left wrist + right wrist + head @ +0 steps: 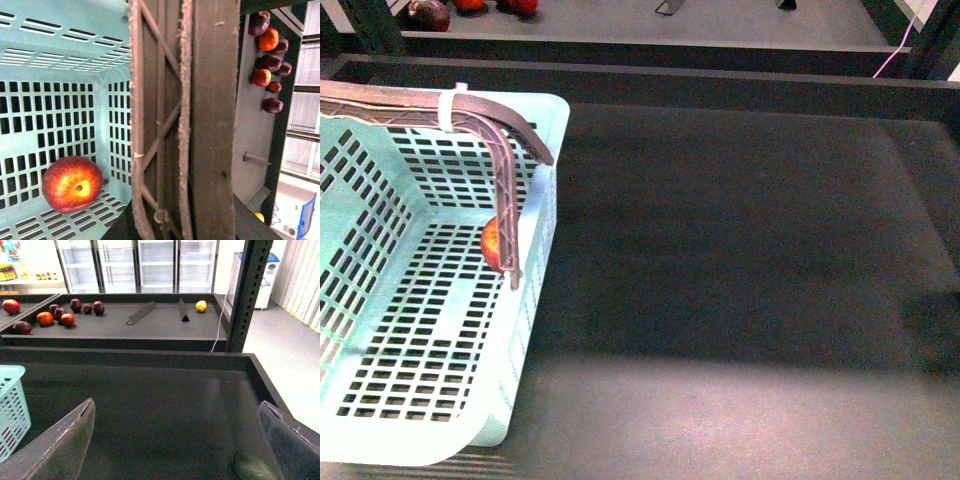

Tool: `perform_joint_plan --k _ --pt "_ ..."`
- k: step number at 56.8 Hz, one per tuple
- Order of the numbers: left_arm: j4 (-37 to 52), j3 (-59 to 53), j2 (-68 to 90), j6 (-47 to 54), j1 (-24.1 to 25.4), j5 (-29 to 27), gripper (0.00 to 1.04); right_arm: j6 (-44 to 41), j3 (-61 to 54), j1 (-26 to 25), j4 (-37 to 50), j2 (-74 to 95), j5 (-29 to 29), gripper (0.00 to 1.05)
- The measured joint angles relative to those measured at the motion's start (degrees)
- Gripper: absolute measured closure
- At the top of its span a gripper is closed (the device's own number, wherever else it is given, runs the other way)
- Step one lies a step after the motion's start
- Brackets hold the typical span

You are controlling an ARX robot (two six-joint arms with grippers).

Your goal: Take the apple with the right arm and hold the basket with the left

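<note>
The apple (72,184), red with a yellow-orange patch round its stem dimple, lies on the slotted floor of the pale mint-blue basket (60,45), close to a side wall. In the front view the basket (410,330) stands at the left and the apple (491,243) peeks from behind the mauve-brown ribbed handle (510,130). My left gripper (182,220) is shut on that handle (200,125), which fills the left wrist view. My right gripper (177,440) is open and empty over the dark tabletop, to the right of the basket's corner (10,405).
A dark green object (252,467) lies on the table by my right fingertip (290,440). A raised dark rim (150,357) bounds the table at the back. The shelf behind holds maroon fruits (75,305), red fruits (45,318) and a yellow lemon (201,306).
</note>
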Motion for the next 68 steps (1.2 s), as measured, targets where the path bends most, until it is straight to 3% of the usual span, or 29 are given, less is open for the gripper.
perform_joint_plan --k 10,16,22,27,28,30,35,38,39,45,57,66,68 --pt "-5.2 -0.5 -5.0 -1.6 -0.5 0.1 0.32 0.0 0.0 0.0 0.0 0.0 0.0 0.09" --pt "-10.5 -1.7 -12.1 -2.8 -2.1 -1.3 0.07 0.0 0.0 0.0 0.0 0.0 0.0 0.09" --pt "-17.8 -1.7 -18.6 -1.8 -4.2 -4.6 0.07 0.0 0.0 0.0 0.0 0.0 0.0 0.09" --pt "-18.1 -1.7 -22.1 0.3 -6.3 -5.9 0.07 0.0 0.0 0.0 0.0 0.0 0.0 0.09" --pt "-10.0 -4.3 -23.7 7.3 -7.0 -2.3 0.13 0.0 0.0 0.0 0.0 0.0 0.0 0.09" --pt "-1.9 -7.0 -24.9 13.9 -7.6 0.6 0.17 0.0 0.0 0.0 0.0 0.0 0.0 0.09" --pt "20.6 -16.2 -28.8 39.6 -9.5 4.5 0.34 0.0 0.0 0.0 0.0 0.0 0.0 0.09" --pt "28.9 -20.5 -31.0 56.6 -9.4 5.4 0.43 0.0 0.0 0.0 0.0 0.0 0.0 0.09" --pt "29.5 -20.9 -31.2 56.6 -9.4 5.4 0.44 0.0 0.0 0.0 0.0 0.0 0.0 0.09" --pt "34.4 -26.8 -35.5 78.7 -7.4 6.3 0.64 0.0 0.0 0.0 0.0 0.0 0.0 0.09" --pt "35.0 -35.6 -42.0 89.0 -4.7 8.9 1.02 0.0 0.0 0.0 0.0 0.0 0.0 0.09" --pt "34.1 -40.7 -48.7 90.5 -3.0 10.7 1.01 0.0 0.0 0.0 0.0 0.0 0.0 0.09" --pt "33.4 -41.9 -50.4 90.6 -1.4 13.5 1.01 0.0 0.0 0.0 0.0 0.0 0.0 0.09"
